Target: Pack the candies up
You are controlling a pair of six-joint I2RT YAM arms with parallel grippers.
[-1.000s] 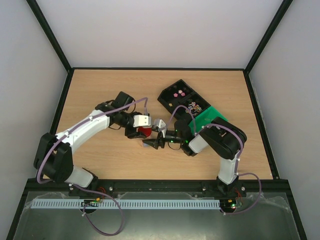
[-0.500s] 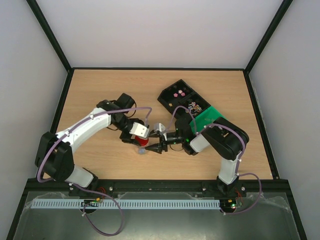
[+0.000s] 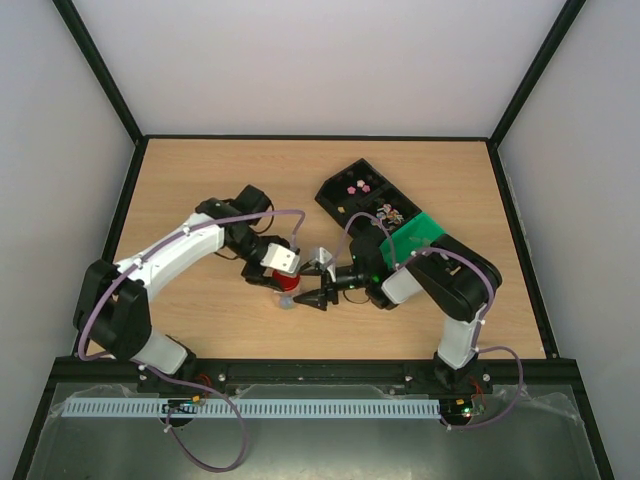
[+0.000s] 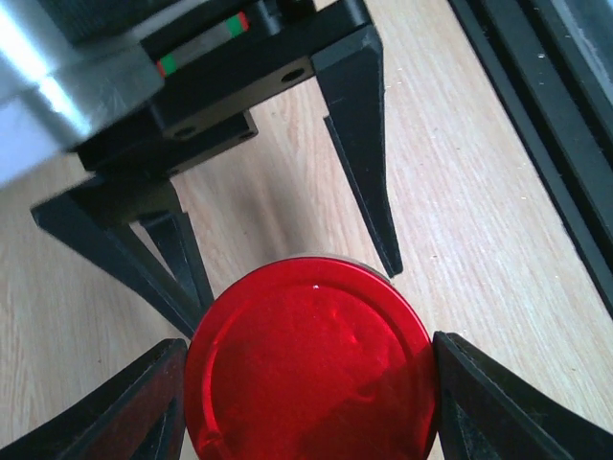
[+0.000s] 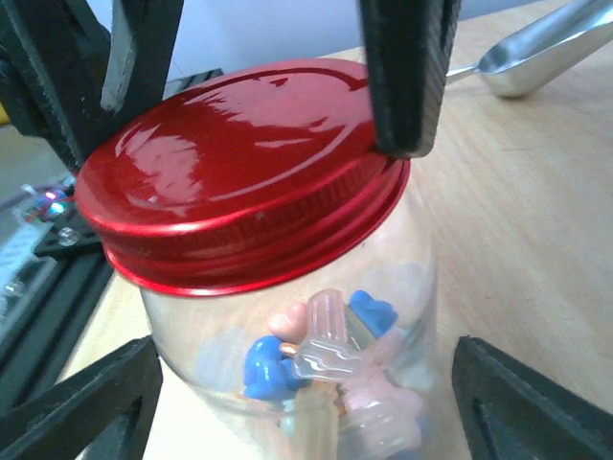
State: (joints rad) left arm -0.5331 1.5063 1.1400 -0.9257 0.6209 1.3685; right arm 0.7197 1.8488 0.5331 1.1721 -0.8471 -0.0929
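Left tool: the left tool (image 4: 308, 340) is closed on the red lid (image 4: 311, 374). One finger presses on each side of the lid's rim, and it reaches the lid from above.
Right tool: the right tool (image 5: 306, 343) is open. Its two fingers stand on both sides of the glass jar (image 5: 402, 278), low on it, with a clear gap on each side, so they do not touch the glass.
Red lid: it is round and shiny and sits on the mouth of the jar. In the right wrist view it looks a little tilted.
Candies in the jar: some candies (image 5: 263, 369) lie inside the jar under the lid. Blue, pink and pale ones show through the glass.
Candies in the tray: other candies (image 3: 357, 186) lie in the compartments of the black tray (image 3: 335, 195), pink ones in the far part and mixed ones nearer to the right arm.
Jar, place: it is near the middle of the bench (image 3: 200, 180), between the two tools. I cannot tell whether its bottom rests on the wood.
Scoop: the silver scoop (image 5: 541, 48) lies on the bench to the left of the jar, apart from it.
Green sheet: a flat green sheet (image 3: 425, 230) lies just beside the tray, partly under the right arm.
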